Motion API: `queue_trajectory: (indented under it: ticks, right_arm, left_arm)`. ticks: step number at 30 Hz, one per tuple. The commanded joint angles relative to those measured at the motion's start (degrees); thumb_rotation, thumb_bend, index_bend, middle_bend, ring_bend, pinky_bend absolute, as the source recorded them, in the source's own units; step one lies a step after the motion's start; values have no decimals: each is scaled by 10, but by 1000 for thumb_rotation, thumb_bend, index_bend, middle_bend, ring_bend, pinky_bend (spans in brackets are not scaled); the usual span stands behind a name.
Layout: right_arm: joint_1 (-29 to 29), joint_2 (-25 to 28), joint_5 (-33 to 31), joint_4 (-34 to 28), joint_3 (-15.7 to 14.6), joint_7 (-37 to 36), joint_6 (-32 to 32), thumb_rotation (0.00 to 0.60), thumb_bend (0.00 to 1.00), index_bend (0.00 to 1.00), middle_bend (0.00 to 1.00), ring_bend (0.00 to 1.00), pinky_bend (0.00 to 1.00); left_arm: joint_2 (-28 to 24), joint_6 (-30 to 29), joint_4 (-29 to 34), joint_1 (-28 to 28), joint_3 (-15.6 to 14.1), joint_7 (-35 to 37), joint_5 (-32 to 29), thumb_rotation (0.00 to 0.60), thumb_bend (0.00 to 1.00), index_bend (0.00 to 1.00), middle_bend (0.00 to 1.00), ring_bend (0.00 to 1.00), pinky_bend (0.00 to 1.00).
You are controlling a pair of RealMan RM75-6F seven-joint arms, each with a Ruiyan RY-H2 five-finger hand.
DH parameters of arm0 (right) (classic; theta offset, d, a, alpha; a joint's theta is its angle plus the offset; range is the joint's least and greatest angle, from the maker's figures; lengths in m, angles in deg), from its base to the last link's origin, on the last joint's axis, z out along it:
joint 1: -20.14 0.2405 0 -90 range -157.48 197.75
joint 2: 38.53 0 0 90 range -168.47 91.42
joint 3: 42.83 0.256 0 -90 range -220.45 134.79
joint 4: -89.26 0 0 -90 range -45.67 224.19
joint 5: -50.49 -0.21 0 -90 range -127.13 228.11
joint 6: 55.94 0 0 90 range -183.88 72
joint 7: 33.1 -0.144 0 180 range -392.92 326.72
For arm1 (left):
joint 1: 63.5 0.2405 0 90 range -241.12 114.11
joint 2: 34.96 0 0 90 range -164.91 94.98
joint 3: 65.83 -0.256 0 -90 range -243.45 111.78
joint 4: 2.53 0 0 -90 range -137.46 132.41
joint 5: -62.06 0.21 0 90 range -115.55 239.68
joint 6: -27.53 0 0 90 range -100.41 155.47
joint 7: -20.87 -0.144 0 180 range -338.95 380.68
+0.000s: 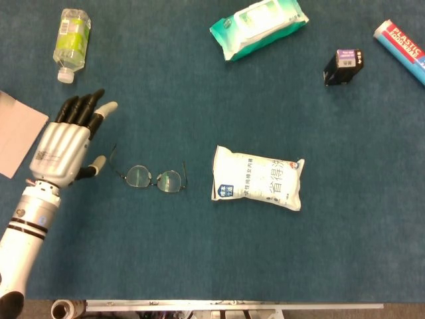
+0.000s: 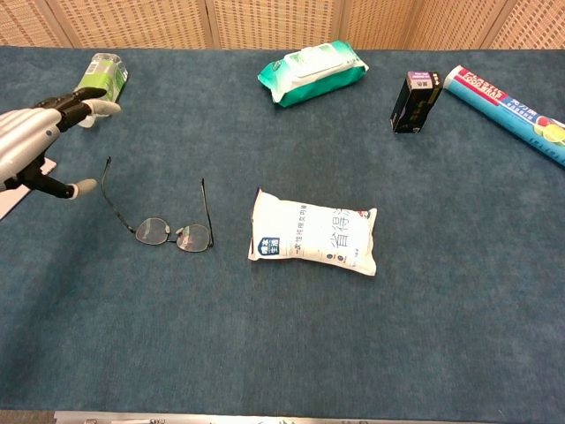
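Note:
My left hand hovers over the blue table at the left, fingers apart and holding nothing. Just to its right lie thin-framed glasses with their temples unfolded; the thumb tip sits close to the near temple, apart from it. A white pouch with blue print lies flat at the middle. My right hand shows in neither view.
A small green-label bottle lies far left. A teal wipes pack, a dark small box and a plastic wrap box lie along the far side. A pale card sits at the left edge.

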Motion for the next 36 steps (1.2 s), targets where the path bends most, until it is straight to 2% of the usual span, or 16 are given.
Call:
queue_trajectory:
  ticks: [1,36]
  right_arm:
    - [0,0,0,0,0,0,0,600,288,603,389,257,288]
    - [-7,7,2,-1,3,-16,-13,600,288,603,389,257,288]
  left_arm:
    - [3,0,3,-1,-3,-3,4,600,263,112,0,0,1]
    - [52,16,24,-20,-15,-29,15,600,261,112,0,0,1]
